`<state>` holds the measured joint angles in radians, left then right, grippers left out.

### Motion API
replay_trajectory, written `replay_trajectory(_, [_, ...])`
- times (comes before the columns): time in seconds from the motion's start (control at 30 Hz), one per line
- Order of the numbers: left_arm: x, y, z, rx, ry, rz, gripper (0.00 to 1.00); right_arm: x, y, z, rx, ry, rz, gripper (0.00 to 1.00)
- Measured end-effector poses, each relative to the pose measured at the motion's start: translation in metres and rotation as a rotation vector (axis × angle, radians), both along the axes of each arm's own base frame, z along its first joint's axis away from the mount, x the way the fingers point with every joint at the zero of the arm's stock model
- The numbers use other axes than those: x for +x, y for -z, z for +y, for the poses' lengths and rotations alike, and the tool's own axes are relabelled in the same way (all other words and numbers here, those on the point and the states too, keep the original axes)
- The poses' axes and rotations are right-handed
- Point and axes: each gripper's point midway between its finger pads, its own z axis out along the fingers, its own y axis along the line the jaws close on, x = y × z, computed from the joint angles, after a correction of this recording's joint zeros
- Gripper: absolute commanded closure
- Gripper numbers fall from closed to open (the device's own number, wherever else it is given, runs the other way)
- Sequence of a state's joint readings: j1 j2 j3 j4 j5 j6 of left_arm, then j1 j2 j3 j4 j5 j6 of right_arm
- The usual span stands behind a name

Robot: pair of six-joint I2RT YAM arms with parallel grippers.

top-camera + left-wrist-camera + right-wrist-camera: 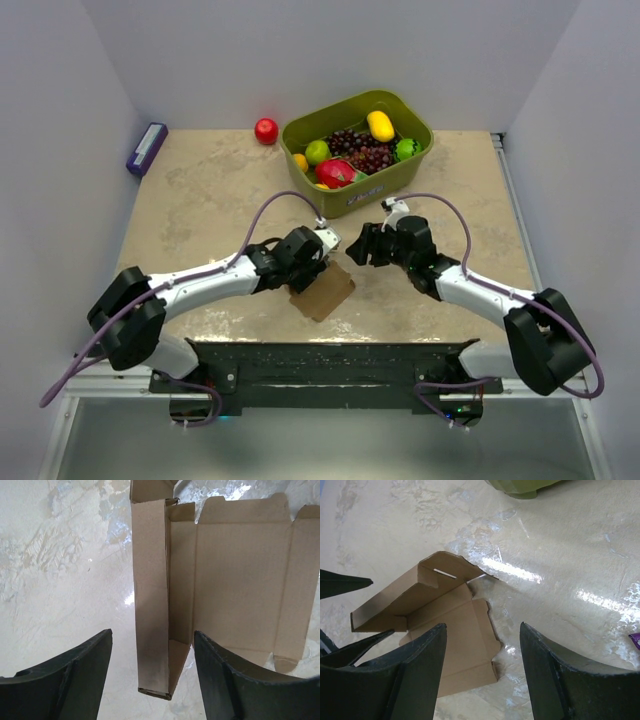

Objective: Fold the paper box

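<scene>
Beige, marble-patterned table [200, 190] filled the space between plain white walls, its surface glossy enough to throw back the lights. Near its front edge, about midway between the two arms, lay the paper box [325, 292], a brown die-cut cardboard sheet mostly spread flat, with one long side panel folded up to stand on edge. The left gripper [325, 240] hung over the sheet's far end. In its wrist view its two dark fingers [75, 680] stood wide apart, one on each side of the raised panel, with a gap showing between each finger and the cardboard, so the jaws were open and grasped nothing. The right gripper [358, 245] hovered just beside the left one and faced it, likewise spread open with nothing between its fingers [555, 675]. In its wrist view the sheet lay below and to the left. A little beyond both grippers sat an olive-green bin [375, 192] holding dark grapes [362, 150], a yellow fruit [380, 125], a dragon fruit [335, 173] and other fruit. A red apple [266, 131] lay just left of the bin, and a small purple box [147, 149] lay at the far left edge by the wall.
</scene>
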<state>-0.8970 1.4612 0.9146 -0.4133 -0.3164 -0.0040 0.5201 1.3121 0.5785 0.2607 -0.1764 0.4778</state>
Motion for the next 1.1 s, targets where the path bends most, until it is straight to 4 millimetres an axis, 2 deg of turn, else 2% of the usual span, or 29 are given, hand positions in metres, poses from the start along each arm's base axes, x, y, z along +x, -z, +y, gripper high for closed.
replay_trajectory(0.1, [0.003,0.005,0.003,0.008,0.007,0.016,0.38,0.0,-0.002,0.0,0.003,0.0,-0.006,0.37])
replay_trajectory(0.13, [0.004,0.007,0.003,0.006,0.009,0.024,0.47,0.0,-0.002,0.0,0.003,0.001,-0.006,0.37])
replay_trajectory(0.23, [0.009,0.012,0.005,-0.013,0.015,0.057,0.59,0.0,-0.002,0.0,0.002,0.001,-0.006,0.4])
replay_trajectory(0.33, [0.011,0.014,0.002,-0.048,0.039,0.085,0.65,0.0,-0.001,-0.001,-0.009,-0.004,-0.01,0.43])
replay_trajectory(0.5, [0.006,0.013,-0.013,-0.113,0.106,0.121,0.69,-0.004,-0.003,-0.007,-0.048,-0.015,-0.03,0.43])
replay_trajectory(0.7, [-0.009,0.011,-0.025,-0.212,0.176,0.178,0.7,-0.007,-0.039,-0.023,-0.043,0.037,-0.137,0.41])
replay_trajectory(0.83, [-0.024,0.006,-0.034,-0.289,0.239,0.229,0.71,-0.021,-0.053,-0.032,-0.018,0.043,-0.188,0.41])
replay_trajectory(0.97, [-0.038,0.004,-0.046,-0.355,0.307,0.291,0.71,-0.033,-0.052,-0.04,-0.05,0.026,-0.18,0.42])
replay_trajectory(1.1, [-0.052,0.003,-0.056,-0.406,0.367,0.357,0.71,-0.045,-0.03,-0.047,-0.122,-0.001,-0.111,0.43])
